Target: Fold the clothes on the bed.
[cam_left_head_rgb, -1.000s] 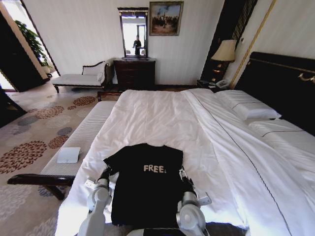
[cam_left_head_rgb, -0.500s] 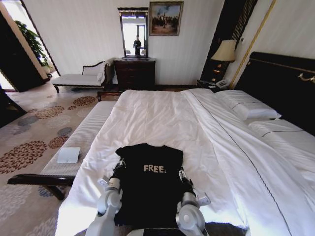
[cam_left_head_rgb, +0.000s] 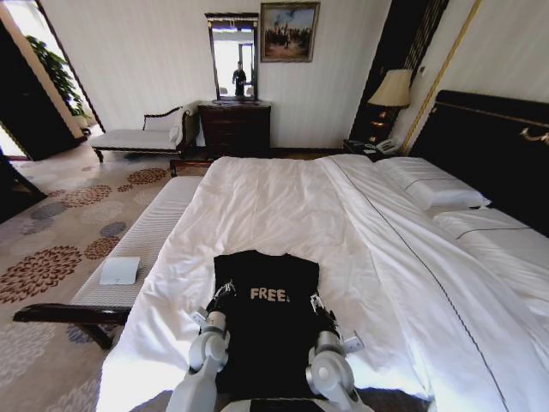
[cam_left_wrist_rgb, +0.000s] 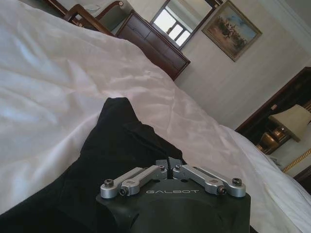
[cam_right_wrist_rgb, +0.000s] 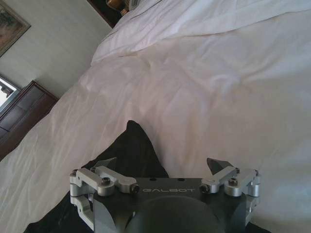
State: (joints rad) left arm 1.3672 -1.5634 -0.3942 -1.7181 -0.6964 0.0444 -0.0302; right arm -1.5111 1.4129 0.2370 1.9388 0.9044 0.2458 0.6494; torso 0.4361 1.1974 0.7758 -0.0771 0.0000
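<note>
From the head camera I see the black T-shirt (cam_left_head_rgb: 266, 322) lying flat on the near end of the bed (cam_left_head_rgb: 283, 197), chest up with the white "FREE" lettering (cam_left_head_rgb: 268, 294) readable, its left side folded in so that edge runs straight down. My left claw (cam_left_head_rgb: 218, 302) sits at the shirt's left edge, level with the lettering, and my right claw (cam_left_head_rgb: 322, 311) sits at the shirt's right edge at about the same height. Beyond the shirt the white duvet stretches toward the pillows (cam_left_head_rgb: 433, 190) and the dark headboard (cam_left_head_rgb: 497, 146) on the shirt's right. A pale upholstered bench (cam_left_head_rgb: 141, 245) stands beside the bed on the shirt's left, with a small white object (cam_left_head_rgb: 119, 270) on it.

On the left wrist camera, my left claw (cam_left_wrist_rgb: 169, 167) has its fingers drawn together, tips meeting, and black fabric of the T-shirt (cam_left_wrist_rgb: 116, 155) is bunched right at them; I cannot see for certain whether cloth is pinched between them. White bed linen (cam_left_wrist_rgb: 58, 92) surrounds the shirt.

On the right wrist camera, my right claw (cam_right_wrist_rgb: 165, 165) is spread wide, its fingertips (cam_right_wrist_rgb: 216, 165) well apart, hovering over a pointed fold of the T-shirt (cam_right_wrist_rgb: 133, 150) with white sheet (cam_right_wrist_rgb: 204, 97) beyond it.
</note>
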